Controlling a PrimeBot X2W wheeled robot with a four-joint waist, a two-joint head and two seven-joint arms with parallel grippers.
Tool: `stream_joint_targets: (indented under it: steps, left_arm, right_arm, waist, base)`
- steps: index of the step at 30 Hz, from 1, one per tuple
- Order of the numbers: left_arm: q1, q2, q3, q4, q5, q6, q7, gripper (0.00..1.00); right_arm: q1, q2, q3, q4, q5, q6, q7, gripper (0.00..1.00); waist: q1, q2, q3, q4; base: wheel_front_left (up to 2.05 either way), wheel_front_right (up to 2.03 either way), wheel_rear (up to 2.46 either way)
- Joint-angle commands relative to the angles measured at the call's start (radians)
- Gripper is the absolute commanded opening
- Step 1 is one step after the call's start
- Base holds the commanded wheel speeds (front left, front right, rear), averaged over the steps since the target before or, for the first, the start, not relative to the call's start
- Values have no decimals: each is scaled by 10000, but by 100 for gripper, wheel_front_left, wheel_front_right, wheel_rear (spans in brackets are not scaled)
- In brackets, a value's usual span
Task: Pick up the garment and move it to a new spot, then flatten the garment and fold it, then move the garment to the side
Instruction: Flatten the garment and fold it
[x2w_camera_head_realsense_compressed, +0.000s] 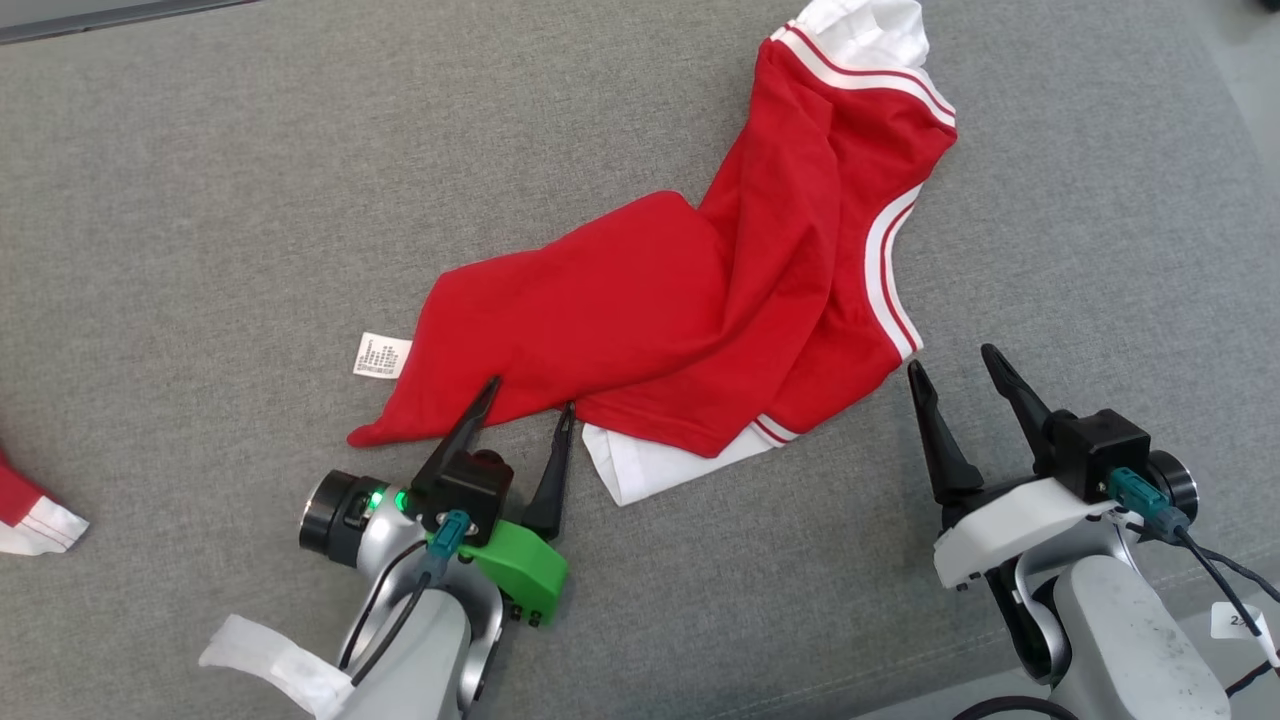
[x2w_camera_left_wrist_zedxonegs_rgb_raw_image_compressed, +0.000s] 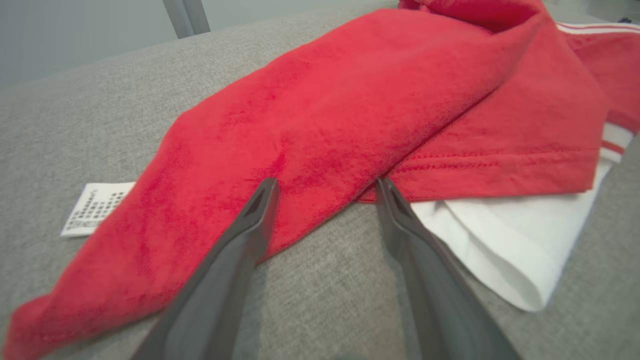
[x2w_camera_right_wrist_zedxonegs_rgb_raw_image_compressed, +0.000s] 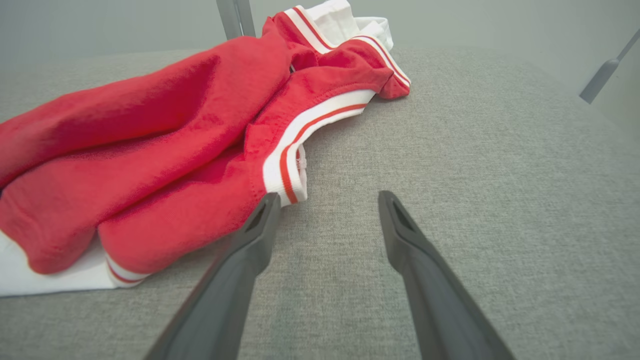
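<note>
The garment is red with white, red-striped trim and lies crumpled across the middle of the grey cushion, a white care label sticking out at its left. My left gripper is open at the garment's near edge, its fingertips just over the red hem. The white under-layer lies to its right. My right gripper is open beside the garment's right striped edge, its left fingertip close to that trim, nothing between its fingers.
A second red and white piece of cloth pokes in at the cushion's left edge. The cushion's front seam runs below my arms. Metal legs stand behind the cushion. Bare grey fabric spreads to the right and far left.
</note>
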Motion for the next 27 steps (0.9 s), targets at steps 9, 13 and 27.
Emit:
stream_joint_targets:
  steps: [9,13,27]
  left_arm:
    - [-219,47,449,262,-9,44,6,0]
    - [-309,39,526,7,-114,-104,5,0]
    - [-3996,1221,1098,54,684,-877,7,0]
  right_arm:
    - [-66,40,15,-45,43,-14,-15,100]
    - [-62,59,53,-67,33,-14,-15,100]
    - [-408,130,119,-111,245,-14,-15,100]
  waist:
    - [0,0,-5,268]
    - [0,0,-2,353]
    - [0,0,610,249]
  base:
    - [0,0,0]
    - [0,0,0]
    - [0,0,0]
